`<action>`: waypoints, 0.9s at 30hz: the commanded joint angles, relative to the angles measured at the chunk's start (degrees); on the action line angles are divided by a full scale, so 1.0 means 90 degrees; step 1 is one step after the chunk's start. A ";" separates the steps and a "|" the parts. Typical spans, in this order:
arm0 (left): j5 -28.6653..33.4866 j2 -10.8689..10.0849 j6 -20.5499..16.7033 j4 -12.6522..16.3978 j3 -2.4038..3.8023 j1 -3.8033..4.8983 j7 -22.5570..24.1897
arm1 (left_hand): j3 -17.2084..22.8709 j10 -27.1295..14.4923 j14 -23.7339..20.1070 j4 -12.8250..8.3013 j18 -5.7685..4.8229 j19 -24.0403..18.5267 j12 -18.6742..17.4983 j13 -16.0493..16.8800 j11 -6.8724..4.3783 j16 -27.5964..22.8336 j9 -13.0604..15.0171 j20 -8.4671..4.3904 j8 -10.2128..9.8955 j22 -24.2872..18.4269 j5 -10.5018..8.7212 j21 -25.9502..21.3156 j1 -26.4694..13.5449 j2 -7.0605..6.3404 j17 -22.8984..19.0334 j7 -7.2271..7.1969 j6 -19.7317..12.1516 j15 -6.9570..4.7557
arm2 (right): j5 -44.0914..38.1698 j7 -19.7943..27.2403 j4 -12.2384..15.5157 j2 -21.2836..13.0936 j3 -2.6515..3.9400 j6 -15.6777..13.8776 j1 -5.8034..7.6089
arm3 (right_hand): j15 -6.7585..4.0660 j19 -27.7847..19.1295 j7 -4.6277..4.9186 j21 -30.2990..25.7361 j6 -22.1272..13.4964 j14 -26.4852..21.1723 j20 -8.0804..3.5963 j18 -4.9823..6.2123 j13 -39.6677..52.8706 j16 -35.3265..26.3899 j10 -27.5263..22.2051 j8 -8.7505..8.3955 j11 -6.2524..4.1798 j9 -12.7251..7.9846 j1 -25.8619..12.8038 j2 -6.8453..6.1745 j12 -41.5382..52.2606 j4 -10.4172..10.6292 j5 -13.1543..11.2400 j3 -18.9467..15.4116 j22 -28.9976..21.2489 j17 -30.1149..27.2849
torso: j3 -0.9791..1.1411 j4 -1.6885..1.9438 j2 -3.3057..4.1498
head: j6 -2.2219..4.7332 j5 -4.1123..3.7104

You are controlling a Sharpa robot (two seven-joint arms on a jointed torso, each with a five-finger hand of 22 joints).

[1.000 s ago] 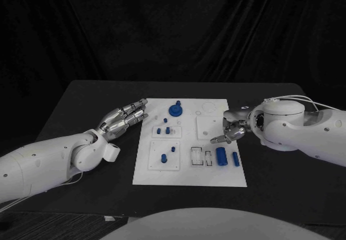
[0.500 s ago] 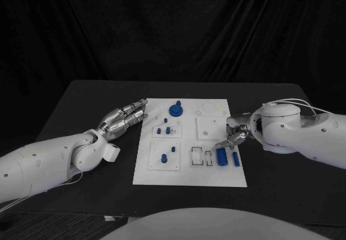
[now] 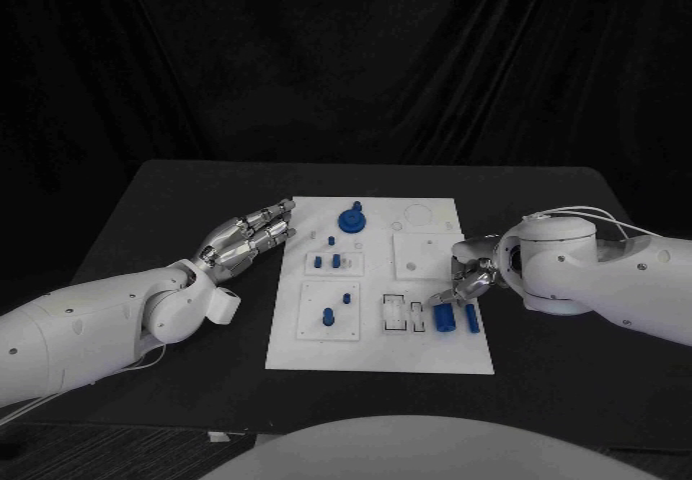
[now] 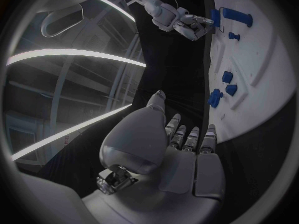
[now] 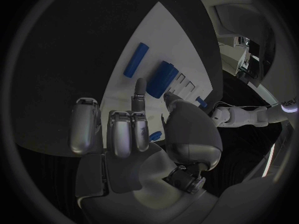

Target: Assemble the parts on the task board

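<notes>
Head view, left to right: my left hand [image 3: 248,238] is held above the black table [image 3: 173,200] just beside the left edge of the white rectangular task board [image 3: 378,352], fingers straight, close together, holding nothing. Small blue plastic pegs [image 3: 329,262] stand in the board's middle panels. At the board's right edge lie a thick blue cylinder [image 3: 444,319] and a slimmer blue rod [image 3: 470,316], side by side. My right hand [image 3: 459,282] hovers just above the cylinder, fingertips [image 5: 141,87] narrowly parted; whether they touch it I cannot tell.
</notes>
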 commanded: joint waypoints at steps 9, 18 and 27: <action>0.0034 0.0022 0.0073 -0.0008 0.0005 -0.0024 0.0062 | 0.0012 -0.0039 -0.0014 -0.0050 0.0115 -0.0004 0.0012 -0.0004 0.0003 0.0038 -0.0005 0.0067 0.0026 0.0002 0.0050 0.0021 0.0010 0.0067 0.0006 0.0018 -0.0027 0.0051 | 0.0254 -0.0041 -0.0049 0.0081 0.0002 -0.0314 -0.0144 | 0.0072 0.0004 0.0031 -0.0138 -0.0170 0.0594 0.0100 0.0114 0.1675 -0.0060 0.0680 -0.0111 0.0083 0.0172 0.0481 0.0019 0.0022 -0.0067 0.0665 0.0121 0.1128 0.1379 | 0.0000 -0.0002 -0.0002 | 0.0000 0.0021; 0.0034 0.0026 0.0086 -0.0030 0.0005 -0.0041 0.0047 | 0.0018 -0.0040 -0.0014 -0.0055 0.0114 -0.0002 0.0012 -0.0005 0.0005 0.0038 -0.0004 0.0074 0.0027 0.0003 0.0059 0.0021 0.0015 0.0073 0.0006 0.0021 -0.0022 0.0054 | 0.0630 -0.0069 -0.0084 0.0125 0.0002 -0.0333 -0.0225 | 0.0112 -0.0058 0.0096 -0.0326 -0.0500 0.0574 0.0135 0.0149 0.1675 -0.0129 0.0680 -0.0267 0.0136 0.0512 0.1141 -0.0024 0.0022 -0.0409 0.1832 0.0324 0.1079 0.1283 | 0.0000 -0.0001 0.0000 | 0.0000 0.0025; 0.0034 0.0022 0.0091 -0.0030 0.0005 -0.0053 0.0042 | 0.0027 -0.0041 -0.0014 -0.0064 0.0114 -0.0001 0.0011 -0.0005 0.0007 0.0038 -0.0003 0.0082 0.0029 0.0002 0.0076 0.0022 0.0023 0.0083 0.0006 0.0024 -0.0020 0.0059 | 0.0739 -0.0125 -0.0067 0.0130 0.0002 -0.0310 -0.0238 | 0.0175 -0.0113 0.0181 -0.0553 -0.0883 0.0542 0.0196 0.0188 0.1675 -0.0233 0.0680 -0.0376 0.0212 0.0906 0.1253 -0.0057 0.0022 -0.0771 0.3108 0.0632 0.1021 0.1146 | 0.0000 -0.0002 0.0003 | 0.0000 0.0047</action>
